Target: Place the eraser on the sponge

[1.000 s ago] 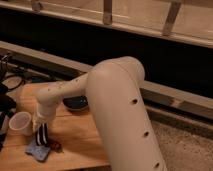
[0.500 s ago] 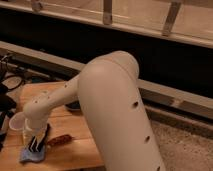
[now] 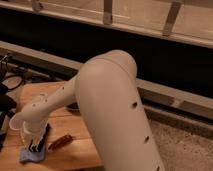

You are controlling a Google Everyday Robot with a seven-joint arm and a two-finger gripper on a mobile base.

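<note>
A blue sponge (image 3: 29, 156) lies flat on the wooden table (image 3: 75, 155) near its front left corner. My gripper (image 3: 36, 144) hangs at the end of the white arm (image 3: 107, 105), directly over the sponge and a little above its top. Dark parts at the gripper reach down toward the sponge. I cannot tell the eraser apart from these dark parts, so it is hidden from me at this moment.
A brown oblong object (image 3: 60, 142) lies on the table just right of the sponge. A white cup (image 3: 15, 122) stands to the left of the gripper. Dark cables and gear (image 3: 10, 85) sit off the table's left side. A dark bowl-like shape (image 3: 74, 106) lies behind the arm.
The arm's bulk has swung to the left and fills more of the view. The gripper shifted slightly left and stays low over the blue sponge.
</note>
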